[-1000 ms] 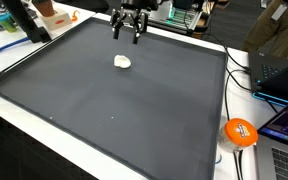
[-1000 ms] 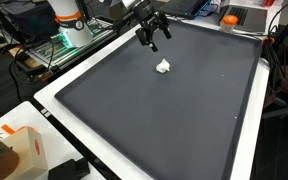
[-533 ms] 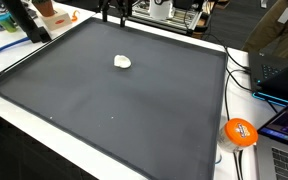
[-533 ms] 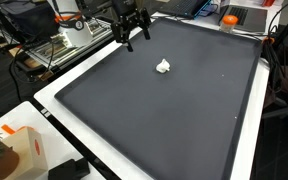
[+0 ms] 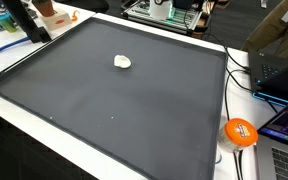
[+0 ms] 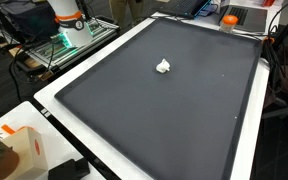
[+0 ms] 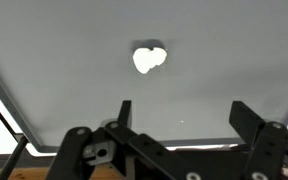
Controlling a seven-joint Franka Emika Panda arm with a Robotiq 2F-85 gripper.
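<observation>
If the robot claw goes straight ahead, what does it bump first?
Probably the dark grey flat mat, near the small white crumpled lump; the open gripper points there, though depth is unclear.

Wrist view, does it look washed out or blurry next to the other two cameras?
Wrist view: washed out, so the mat reads pale grey. The white lump glows with soft edges, and the open end effector is a dark shape in the foreground. In both exterior views: the same mat looks near black. The lump is small but distinct, with no strong glare.
</observation>
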